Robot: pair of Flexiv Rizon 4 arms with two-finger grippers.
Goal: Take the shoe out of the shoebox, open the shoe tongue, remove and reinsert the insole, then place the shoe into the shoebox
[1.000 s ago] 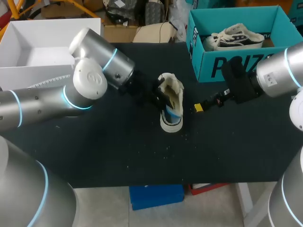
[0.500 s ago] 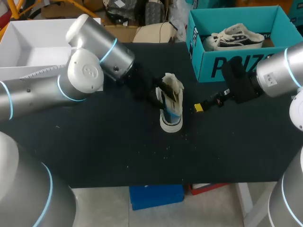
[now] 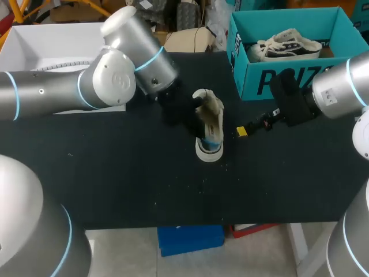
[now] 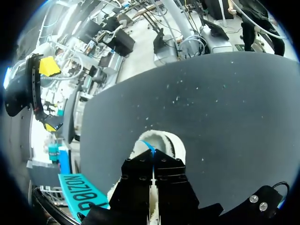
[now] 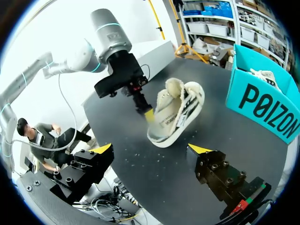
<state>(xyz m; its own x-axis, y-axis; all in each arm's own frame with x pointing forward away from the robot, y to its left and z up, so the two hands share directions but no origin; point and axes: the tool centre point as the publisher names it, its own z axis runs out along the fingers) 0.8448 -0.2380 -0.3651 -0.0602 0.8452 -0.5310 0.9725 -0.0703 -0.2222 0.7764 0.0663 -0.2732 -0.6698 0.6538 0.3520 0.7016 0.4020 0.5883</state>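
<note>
Head view: shoe (image 3: 210, 124) sits mid-frame on the dark surface (image 3: 144, 173), out of the shoebox. It lies flat on its sole, pale lined opening facing up and toward frame left.

Teal shoebox (image 3: 277, 81) at upper right, open top, well apart from the shoe. A second shoe (image 3: 288, 46) lies inside it. White box (image 3: 40, 52) at upper left, open.

The left arm enters from frame left and ends right against the shoe's upper part.

Left wrist view: left hand (image 4: 153, 157) has its fingers pressed nearly together. A thin pale strip of the shoe shows between them, with a blue bit at the tips. Reads as closed at the blue insole inside the shoe. The rounded pale end of the shoe shows just ahead of the fingers.

Right wrist view: right hand (image 5: 150, 149) has its fingers spread wide apart, with nothing between them. It hangs well above the surface. The shoe and the left hand's yellow tip are ahead of it, near but not touching.

In the head view the right hand sits just right of the shoe and below the shoebox's front wall.
</note>
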